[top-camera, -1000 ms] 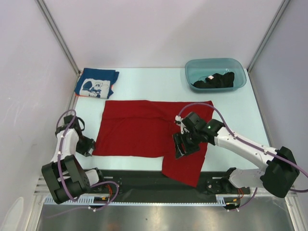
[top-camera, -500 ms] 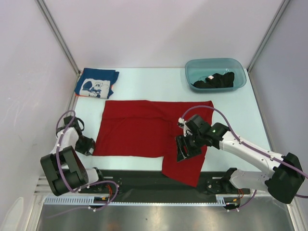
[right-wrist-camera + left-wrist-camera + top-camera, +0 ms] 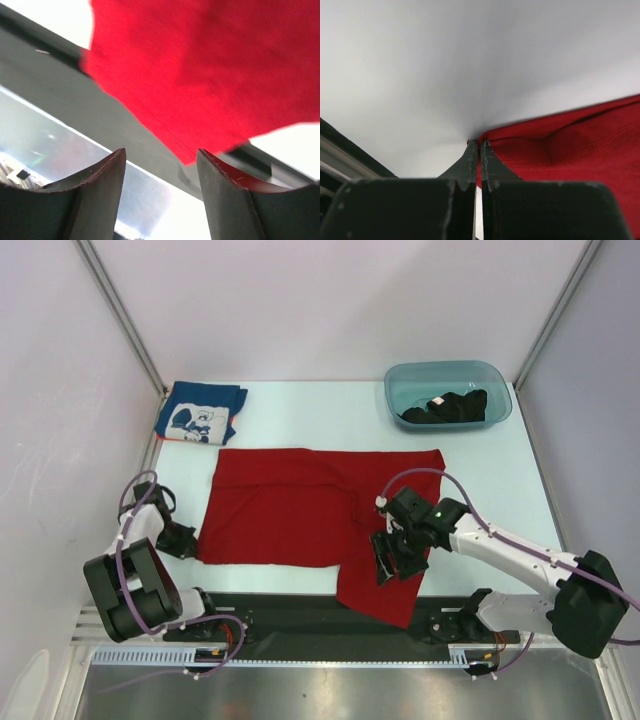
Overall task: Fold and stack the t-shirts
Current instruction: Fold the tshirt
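The red t-shirt [image 3: 290, 505] lies spread flat mid-table, and one flap hangs over the near edge at the right. My left gripper [image 3: 186, 542] is at its near left corner. In the left wrist view the left gripper [image 3: 479, 146] is shut, with red cloth [image 3: 570, 145] pinched between its tips. My right gripper [image 3: 392, 555] hovers open over the overhanging flap; the right wrist view shows the open right gripper [image 3: 160, 152] with the flap's red corner [image 3: 210, 65] beyond it. A folded blue t-shirt [image 3: 200, 412] lies at the far left. The black t-shirt [image 3: 448, 405] lies crumpled in the tub.
A teal plastic tub [image 3: 396, 390] stands at the far right corner. A black strip [image 3: 290, 612] runs along the table's near edge, between the two arm bases. Pale walls and metal posts close in the table on the left, back and right.
My left gripper has shut on the red t-shirt's near left corner. My right gripper, still open, has moved a little right and toward the near edge over the flap.
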`<state>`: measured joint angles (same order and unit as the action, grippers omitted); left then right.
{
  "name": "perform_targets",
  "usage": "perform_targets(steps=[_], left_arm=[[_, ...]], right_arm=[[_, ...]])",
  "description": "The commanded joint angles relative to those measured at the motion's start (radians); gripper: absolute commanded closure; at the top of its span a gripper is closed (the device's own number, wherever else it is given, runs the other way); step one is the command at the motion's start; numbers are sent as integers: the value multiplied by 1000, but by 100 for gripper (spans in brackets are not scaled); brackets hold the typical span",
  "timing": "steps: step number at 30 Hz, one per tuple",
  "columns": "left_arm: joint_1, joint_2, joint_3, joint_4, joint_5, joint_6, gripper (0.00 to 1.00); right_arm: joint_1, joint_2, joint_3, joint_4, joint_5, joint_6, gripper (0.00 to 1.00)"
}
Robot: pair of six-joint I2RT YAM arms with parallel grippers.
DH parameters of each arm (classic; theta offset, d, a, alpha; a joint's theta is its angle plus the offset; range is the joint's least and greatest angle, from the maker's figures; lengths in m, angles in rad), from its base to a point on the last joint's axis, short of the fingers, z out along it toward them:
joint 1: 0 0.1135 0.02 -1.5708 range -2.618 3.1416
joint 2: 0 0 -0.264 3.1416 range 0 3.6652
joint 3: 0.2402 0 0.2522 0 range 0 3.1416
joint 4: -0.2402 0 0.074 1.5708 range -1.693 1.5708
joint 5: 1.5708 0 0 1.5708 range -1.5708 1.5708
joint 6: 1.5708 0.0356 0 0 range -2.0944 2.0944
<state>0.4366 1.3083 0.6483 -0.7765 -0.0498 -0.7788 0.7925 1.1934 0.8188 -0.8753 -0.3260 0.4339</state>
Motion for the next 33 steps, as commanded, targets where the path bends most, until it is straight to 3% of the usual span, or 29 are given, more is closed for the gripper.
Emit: perform_targets(steps=[1, 4, 12, 18, 27, 33], left_arm=[[7, -91, 2, -4, -59, -17, 100], [4, -127, 2, -17, -58, -22, 100], [-15, -164, -30, 25, -21, -34, 100], [-19, -185, -50, 28, -35, -53, 100], [-24, -173, -44, 31, -39, -50, 100], [-22, -158, -30, 34, -45, -42, 100]], right_arm=[[8, 0, -55, -99, 64, 75, 36], [27, -6, -101, -109, 53, 118, 42], [146, -91, -248, -13, 140, 218, 40], [223, -63, -302, 142, 148, 330, 52], [244, -41, -342, 174, 148, 396, 64], [271, -66, -340, 128, 145, 428, 66]])
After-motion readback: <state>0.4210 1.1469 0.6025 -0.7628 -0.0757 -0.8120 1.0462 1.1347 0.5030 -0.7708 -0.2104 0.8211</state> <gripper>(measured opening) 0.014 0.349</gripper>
